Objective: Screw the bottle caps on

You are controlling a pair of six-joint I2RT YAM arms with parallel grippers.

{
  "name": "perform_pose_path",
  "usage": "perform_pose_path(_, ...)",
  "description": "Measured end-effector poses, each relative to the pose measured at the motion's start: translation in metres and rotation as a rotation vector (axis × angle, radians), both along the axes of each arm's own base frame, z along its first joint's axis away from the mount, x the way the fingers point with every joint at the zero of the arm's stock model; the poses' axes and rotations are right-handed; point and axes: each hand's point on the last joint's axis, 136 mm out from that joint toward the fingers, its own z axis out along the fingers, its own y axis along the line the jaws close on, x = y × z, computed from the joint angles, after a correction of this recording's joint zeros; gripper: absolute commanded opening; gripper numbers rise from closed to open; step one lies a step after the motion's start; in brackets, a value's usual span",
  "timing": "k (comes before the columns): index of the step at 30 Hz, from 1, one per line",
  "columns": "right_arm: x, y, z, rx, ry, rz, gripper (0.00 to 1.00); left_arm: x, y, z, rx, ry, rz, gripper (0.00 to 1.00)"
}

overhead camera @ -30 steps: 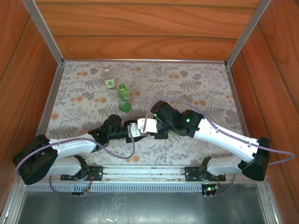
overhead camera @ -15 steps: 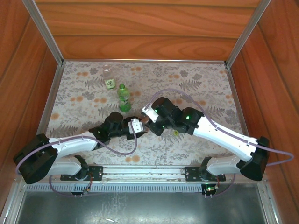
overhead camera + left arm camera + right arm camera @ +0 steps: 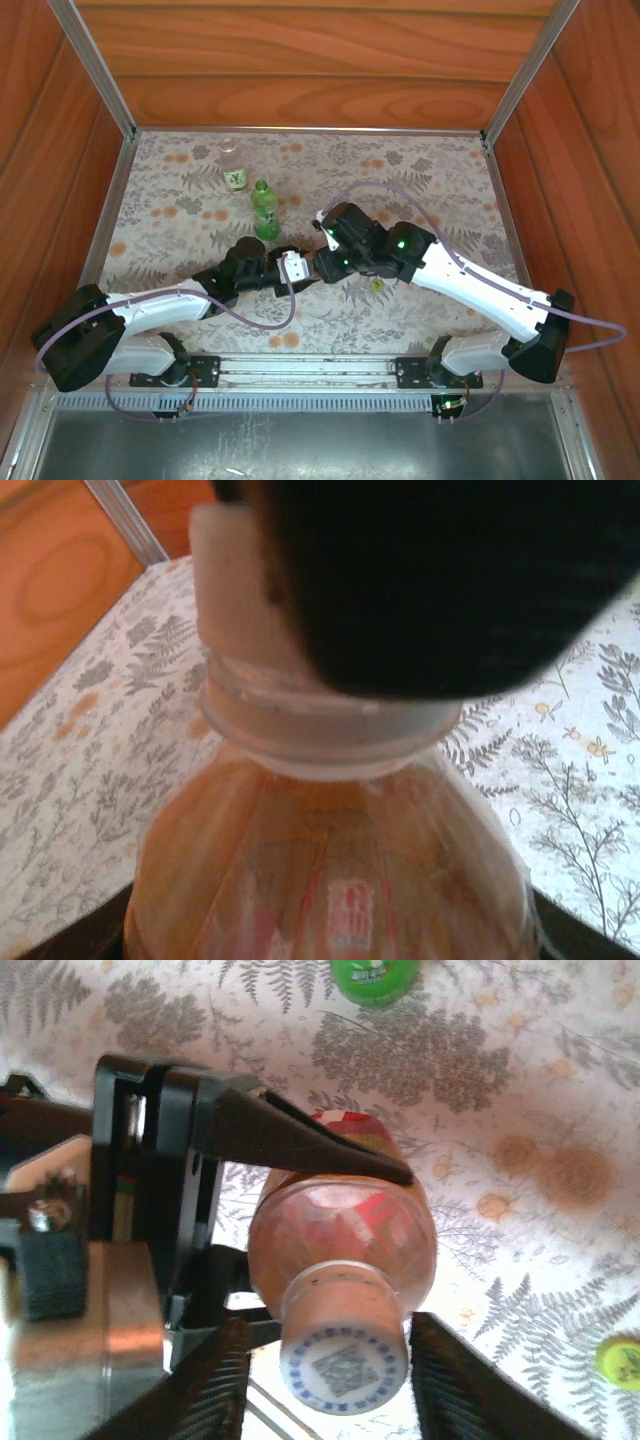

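Amber bottle (image 3: pixel 340 1230) sits mid-counter, clenched round its body by your left claw (image 3: pixel 292 268). Its white cap (image 3: pixel 343 1360) is on the neck, and your right claw (image 3: pixel 335 1385) straddles it, released, not pinching. Expect thin, springy plastic with no liquid inside, so grip the small stiff cap at its rim. The floral counter (image 3: pixel 440 190) lies flat. Green bottle (image 3: pixel 265 212) and clear bottle (image 3: pixel 233 168) stand toward 11 o'clock, a loose yellow-green cap (image 3: pixel 376 286) toward 4 o'clock. Wood walls enclose three sides.

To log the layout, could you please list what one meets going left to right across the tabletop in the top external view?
Clear labelled bottle → green bottle → left gripper → yellow-green cap.
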Motion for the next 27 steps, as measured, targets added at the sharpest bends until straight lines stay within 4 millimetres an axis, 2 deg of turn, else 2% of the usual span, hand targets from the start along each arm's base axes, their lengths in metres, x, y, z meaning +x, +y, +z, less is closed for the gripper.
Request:
perform_pose_path(4, -0.013, -0.011, 0.014, 0.014, -0.077, 0.142, 0.65, 0.001, -0.003, 0.009, -0.031, -0.023, -0.005, 0.58)
perform_pose_path(9, -0.039, -0.027, 0.024, 0.034, -0.210, 0.393, 0.66, -0.004, -0.003, 0.009, -0.039, -0.020, -0.031, 0.57)
perform_pose_path(12, -0.041, -0.032, 0.025, -0.011, -0.318, 0.531, 0.64, -0.012, -0.003, 0.006, -0.039, -0.014, -0.066, 0.58)
perform_pose_path(15, -0.036, -0.029, 0.023, -0.081, -0.424, 0.660, 0.58, -0.018, -0.002, 0.001, -0.033, -0.008, -0.097, 0.58)
perform_pose_path(22, -0.025, -0.007, 0.012, -0.153, -0.544, 0.860, 0.55, -0.023, -0.002, 0.002, -0.037, -0.015, -0.122, 0.58)
perform_pose_path(27, -0.026, 0.000, 0.003, -0.165, -0.541, 0.928, 0.42, -0.025, -0.002, 0.008, -0.049, -0.026, -0.130, 0.58)
